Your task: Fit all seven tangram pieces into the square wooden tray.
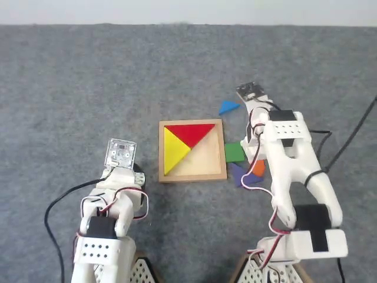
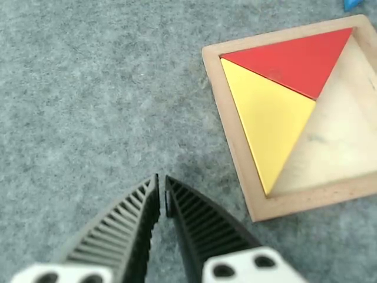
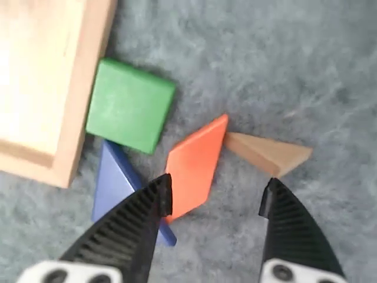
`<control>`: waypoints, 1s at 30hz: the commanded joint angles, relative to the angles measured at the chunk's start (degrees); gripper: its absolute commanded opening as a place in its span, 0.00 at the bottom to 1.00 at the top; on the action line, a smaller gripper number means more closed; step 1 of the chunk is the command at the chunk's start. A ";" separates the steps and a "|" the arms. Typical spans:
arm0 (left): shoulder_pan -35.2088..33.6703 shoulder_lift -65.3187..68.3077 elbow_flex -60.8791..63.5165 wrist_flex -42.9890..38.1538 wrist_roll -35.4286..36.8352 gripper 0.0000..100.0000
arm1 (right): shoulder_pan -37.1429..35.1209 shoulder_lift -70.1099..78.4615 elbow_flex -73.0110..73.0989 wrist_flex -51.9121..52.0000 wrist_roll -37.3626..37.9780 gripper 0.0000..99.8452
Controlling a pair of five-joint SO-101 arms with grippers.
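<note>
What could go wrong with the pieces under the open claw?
The right gripper is open over the orange piece, which touches the blue piece and the tan piece. Closing might shove or pinch a neighbour. The flat orange piece could also slip or tilt.

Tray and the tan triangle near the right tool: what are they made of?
Tray: apparently bare light wood, matte, with faint grain on its floor. Tan triangle: probably the same unpainted wood, judging by its matching colour and dull faces; tan paint can't be excluded.
</note>
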 commanded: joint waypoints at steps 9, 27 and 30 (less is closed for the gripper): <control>-0.18 -0.70 -0.48 0.26 0.35 0.02 | 1.63 5.93 -3.43 -1.80 -38.59 0.24; -0.18 -0.70 -0.48 0.26 0.35 0.02 | 9.36 9.10 -10.64 -1.10 -50.20 0.24; -0.18 -0.70 -0.48 0.26 0.35 0.02 | 9.01 8.13 -10.90 0.40 -50.46 0.24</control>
